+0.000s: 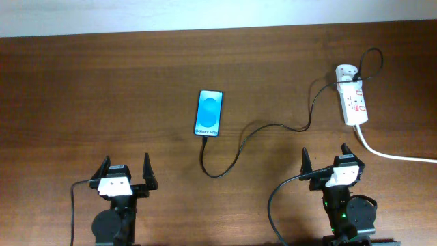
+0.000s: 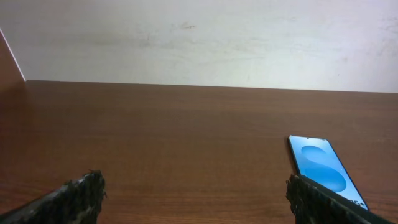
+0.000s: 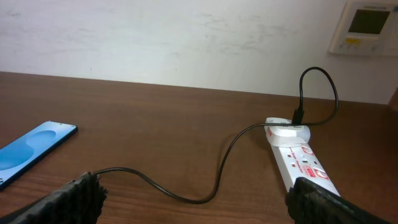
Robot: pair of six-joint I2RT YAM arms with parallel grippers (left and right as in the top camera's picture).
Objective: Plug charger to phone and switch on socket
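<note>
Your phone (image 1: 209, 113) lies flat, glossy blue screen up; thin black charger (image 1: 239, 140) curls from its bottom edge to the white socket (image 1: 354, 102). Left gripper (image 1: 125, 161), right gripper (image 1: 326, 152): both spread.

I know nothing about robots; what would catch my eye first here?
The lit blue phone at centre stands out most. A thin black charger snakes from its near edge to the white socket at far right. Nearest us, the left arm's fingers and right arm's fingers are spread wide, empty.

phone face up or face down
Face up: the phone lies flat on the table, its blue-and-white screen showing in all three views.
</note>
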